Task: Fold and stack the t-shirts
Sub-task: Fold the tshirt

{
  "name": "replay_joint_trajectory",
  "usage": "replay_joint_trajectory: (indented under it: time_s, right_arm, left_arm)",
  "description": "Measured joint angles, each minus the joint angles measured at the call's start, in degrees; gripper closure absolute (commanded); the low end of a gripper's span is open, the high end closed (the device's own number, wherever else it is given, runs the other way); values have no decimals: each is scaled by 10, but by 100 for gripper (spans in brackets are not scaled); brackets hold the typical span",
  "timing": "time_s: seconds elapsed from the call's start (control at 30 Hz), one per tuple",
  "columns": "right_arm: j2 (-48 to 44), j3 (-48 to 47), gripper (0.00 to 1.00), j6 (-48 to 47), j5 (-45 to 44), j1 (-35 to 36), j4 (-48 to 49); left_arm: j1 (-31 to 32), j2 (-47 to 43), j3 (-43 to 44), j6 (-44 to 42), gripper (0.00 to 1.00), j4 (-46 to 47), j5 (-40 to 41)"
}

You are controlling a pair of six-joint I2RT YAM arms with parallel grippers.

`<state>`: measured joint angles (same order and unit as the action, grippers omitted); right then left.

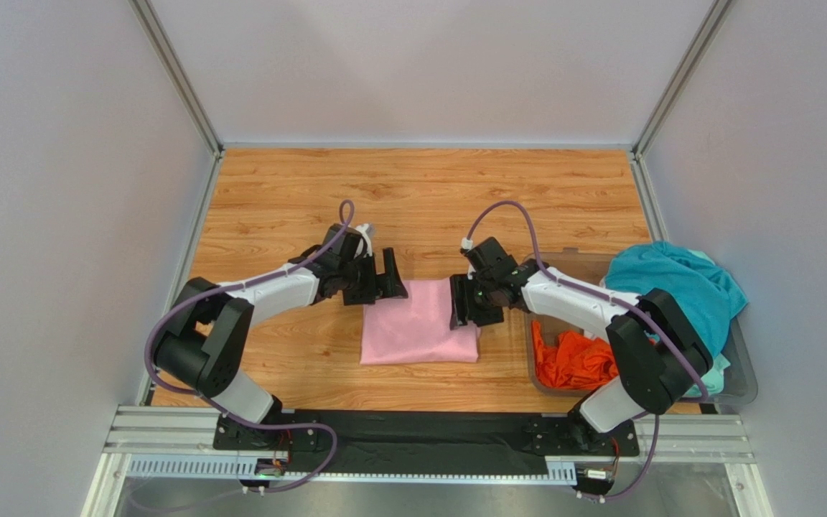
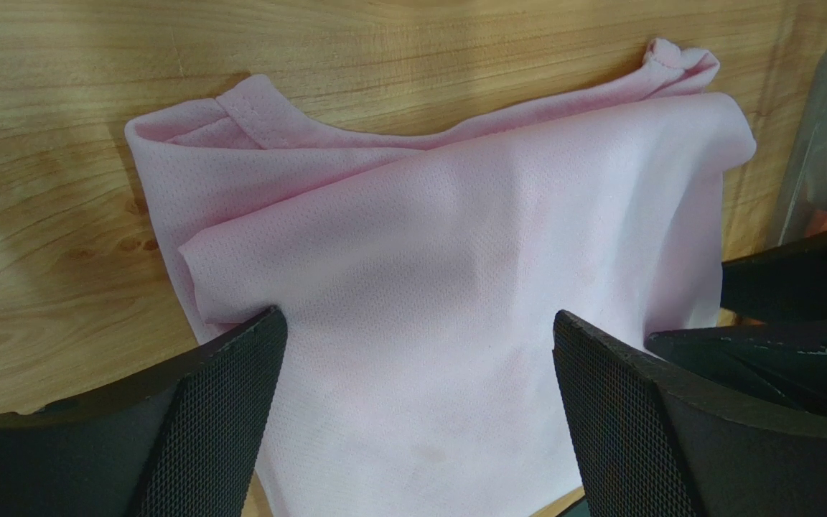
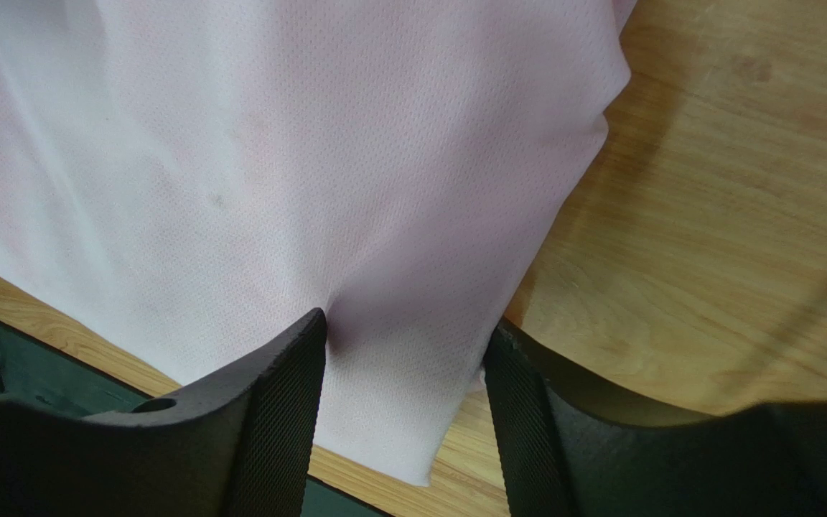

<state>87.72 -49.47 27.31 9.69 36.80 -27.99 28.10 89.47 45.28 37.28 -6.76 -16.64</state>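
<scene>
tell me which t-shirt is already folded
The light pink cloth t-shirt, flat on the wooden table; the bright orange t-shirt and teal t-shirt lie bunched in and over the clear plastic bin.

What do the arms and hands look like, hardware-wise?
The left arm and right arm have white link shells and chunky black joint housings. A grey-purple cable loops along each. The left hand and right hand are black two-finger units. Their fingers are broad, with finely dimpled pads. No markings are legible.
</scene>
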Motion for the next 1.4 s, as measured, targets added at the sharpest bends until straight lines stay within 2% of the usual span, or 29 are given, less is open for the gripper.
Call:
replay_joint_trajectory:
  time_s: [0.1,0.17,0.2,0.43,0.73,0.8,0.87,0.9,1.07,1.27,1.4]
  right_arm:
    - [0,4,67,13,8,0,-7]
    - [0,4,99,23,12,0,-13]
    - [0,4,100,31,15,0,-16]
    - [-10,13,100,86,70,-4,-3]
    - [-46,94,99,128,135,-31,85]
    - [-45,117,94,130,137,-38,98]
    - [-43,128,82,130,140,-42,110]
    - [-43,130,73,130,141,-42,115]
    - [-49,130,57,115,141,-42,116]
    - [-109,124,53,93,121,-29,75]
    - [-119,114,52,93,91,10,50]
  left_arm:
    - [0,1,0,1,0,0,6]
    - [0,1,0,1,0,0,10]
    - [0,1,0,1,0,0,12]
    - [0,0,-1,8,0,3,27]
    - [0,-7,-9,15,0,6,39]
    - [0,-7,-9,17,0,6,40]
    - [0,-8,-10,19,0,7,41]
    - [1,-8,-10,19,0,6,41]
    - [0,-14,-13,19,0,4,49]
    - [0,-35,-31,21,0,1,59]
    - [0,-53,-48,27,0,-1,65]
